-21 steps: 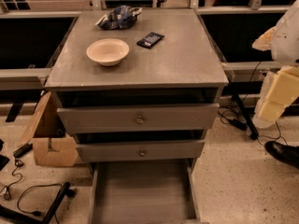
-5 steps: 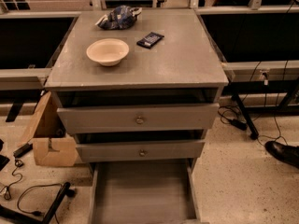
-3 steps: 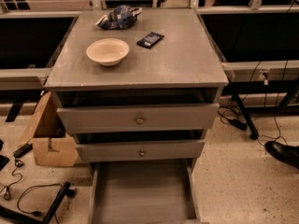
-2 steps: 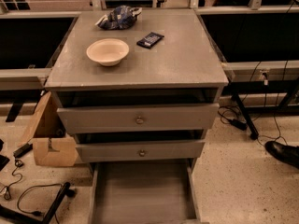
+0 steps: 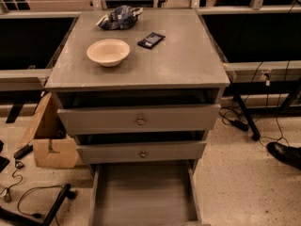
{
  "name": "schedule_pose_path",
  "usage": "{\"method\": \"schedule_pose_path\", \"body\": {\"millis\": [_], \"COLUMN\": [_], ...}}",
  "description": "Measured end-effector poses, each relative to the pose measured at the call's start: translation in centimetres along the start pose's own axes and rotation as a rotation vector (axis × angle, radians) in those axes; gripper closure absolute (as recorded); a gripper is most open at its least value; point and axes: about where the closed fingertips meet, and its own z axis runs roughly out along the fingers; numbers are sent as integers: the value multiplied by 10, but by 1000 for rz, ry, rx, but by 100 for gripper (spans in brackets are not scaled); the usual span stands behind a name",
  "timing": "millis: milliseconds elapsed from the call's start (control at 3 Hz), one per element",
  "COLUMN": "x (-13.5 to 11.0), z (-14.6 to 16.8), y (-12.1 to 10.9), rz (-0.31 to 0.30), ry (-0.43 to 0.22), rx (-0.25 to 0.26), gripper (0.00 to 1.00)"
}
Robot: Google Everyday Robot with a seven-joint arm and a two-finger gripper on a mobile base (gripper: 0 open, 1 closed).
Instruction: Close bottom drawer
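Note:
The bottom drawer of the grey cabinet is pulled far out toward me, showing its plain grey inside; its front and knob are cut off by the lower frame edge. Above it sit the middle drawer front and the top drawer front, each with a brass knob and each slightly ajar. The gripper is not in view.
On the cabinet top are a cream bowl, a dark packet and a crumpled blue bag. A cardboard box and cables lie at the left. A black shoe and table leg are at the right.
The white arm that stood at the right edge several seconds ago has left the view. The drawers and objects have not moved.

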Motion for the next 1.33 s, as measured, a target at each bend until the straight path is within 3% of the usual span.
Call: {"method": "schedule_pose_path", "body": {"millis": [1333], "x": [-9], "z": [13], "y": [6], "rz": [-12], "ry": [-46], "rx": [-17], "gripper": [100]}}
